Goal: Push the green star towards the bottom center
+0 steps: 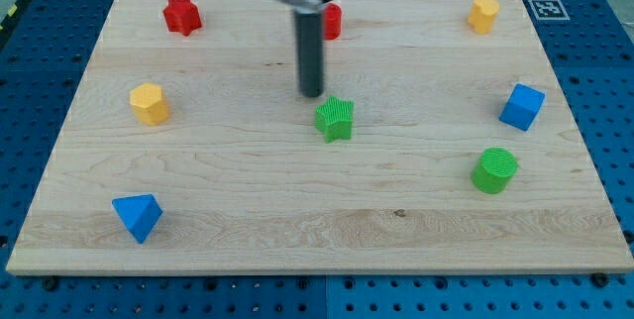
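The green star [335,118] lies near the middle of the wooden board [317,240]. My tip [312,94] stands just above and slightly left of the star in the view, very close to its upper left point; I cannot tell if it touches. The dark rod rises from the tip to the view's top.
A red star [182,15] sits at top left and a red block [332,22] is partly hidden behind the rod. Yellow blocks sit at left [149,103] and top right [483,14]. A blue cube [522,107], green cylinder [494,170] and blue triangle [137,216] also lie on the board.
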You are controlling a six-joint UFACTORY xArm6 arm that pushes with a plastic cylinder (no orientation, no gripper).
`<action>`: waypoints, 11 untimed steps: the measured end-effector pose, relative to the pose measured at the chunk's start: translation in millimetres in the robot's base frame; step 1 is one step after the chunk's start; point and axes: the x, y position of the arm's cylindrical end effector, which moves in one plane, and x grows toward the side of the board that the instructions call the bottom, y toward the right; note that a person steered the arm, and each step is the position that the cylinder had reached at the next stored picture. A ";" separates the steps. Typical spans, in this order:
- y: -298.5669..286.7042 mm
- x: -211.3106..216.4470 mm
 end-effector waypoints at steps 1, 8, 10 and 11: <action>85.6 10.9; 21.9 44.8; -11.0 76.2; -15.2 109.3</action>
